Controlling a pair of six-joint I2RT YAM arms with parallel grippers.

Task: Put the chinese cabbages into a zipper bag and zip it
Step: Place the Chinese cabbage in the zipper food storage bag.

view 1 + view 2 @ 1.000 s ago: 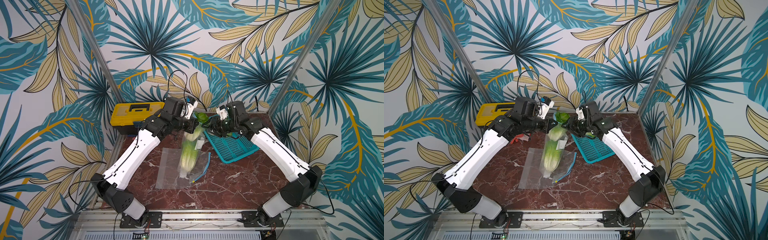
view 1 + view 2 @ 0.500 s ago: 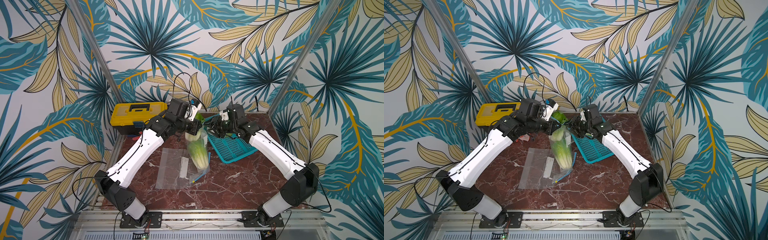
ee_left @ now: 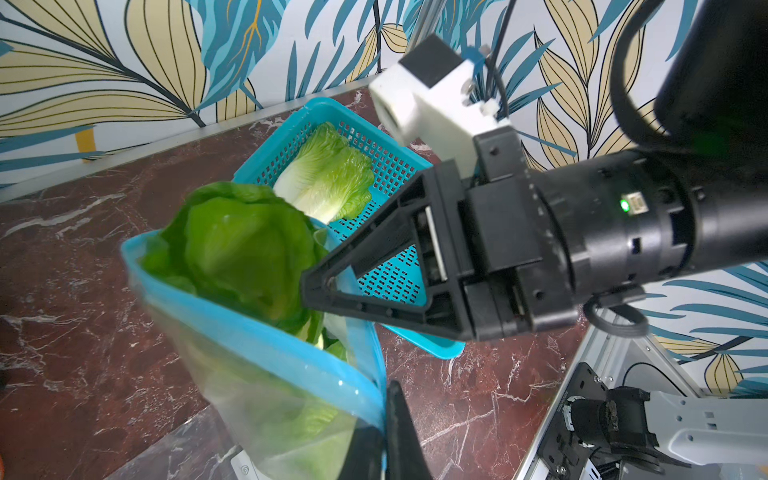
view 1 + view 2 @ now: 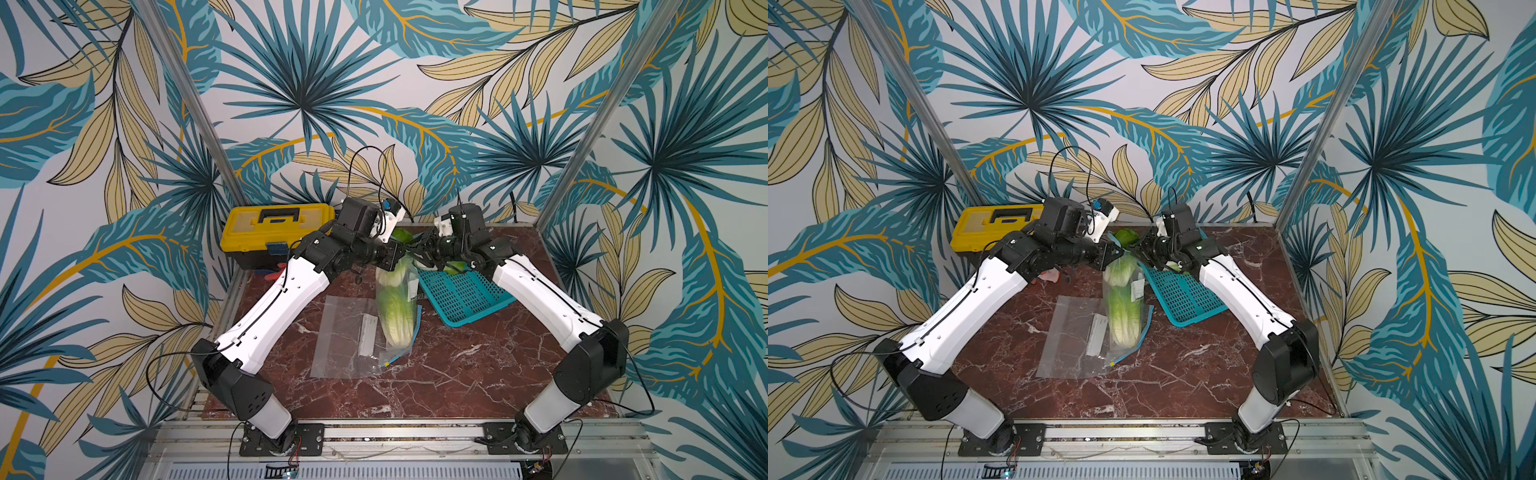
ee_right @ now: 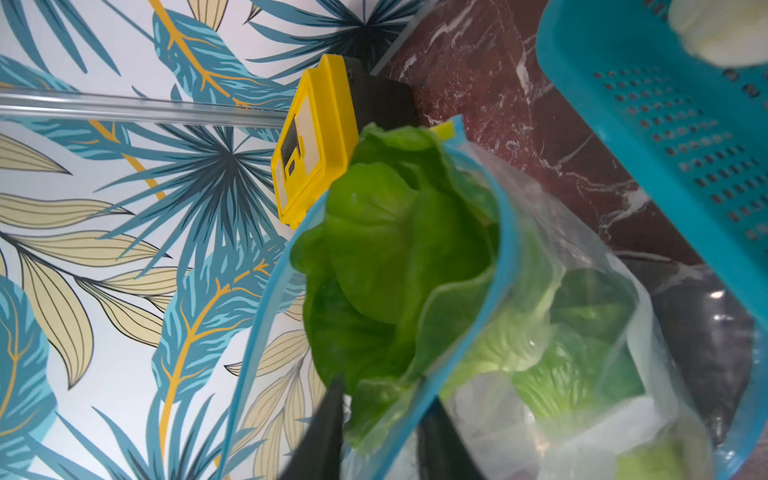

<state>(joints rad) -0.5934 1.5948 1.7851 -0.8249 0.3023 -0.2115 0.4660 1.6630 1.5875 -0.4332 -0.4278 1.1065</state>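
1. Hard to read: the right gripper point(image 5: 382, 399) shows only blurred fingers point(image 5: 328, 428) at the frame edge. They stand narrowly apart, with the blue rim of the zipper bag point(image 5: 573, 232) and a leaf between them. We cannot tell whether they pinch.
2. Cut off: only the fingertips of the left gripper point(image 3: 384, 432) are in frame, closed on the bag's blue rim.
3. chinese cabbages: a leafy head point(image 3: 241, 249) pokes out of the bag mouth between the two grippers. More pale and green leaf shows lower through the plastic, but we cannot count the heads there. A second head point(image 3: 328, 178) lies in the teal basket point(image 3: 432, 347); in both top views the right arm covers most of it.
4. The bag hangs tilted from the grippers. Its lower end overlaps a flat spare bag point(image 4: 345, 332) on the table, and we cannot tell whether it rests on it.
5. A red item point(image 4: 272, 274) beside the yellow toolbox point(image 4: 270, 232) is mostly behind the left arm, so we cannot identify it.
6. Edges: the basket sits just beside the hanging bag on the right arm's side, and the toolbox sits at the back left edge. Walls and metal posts close the back and sides.
7. Room: bare marble table point(image 4: 457, 374) shows between the spare bag and the front rail.
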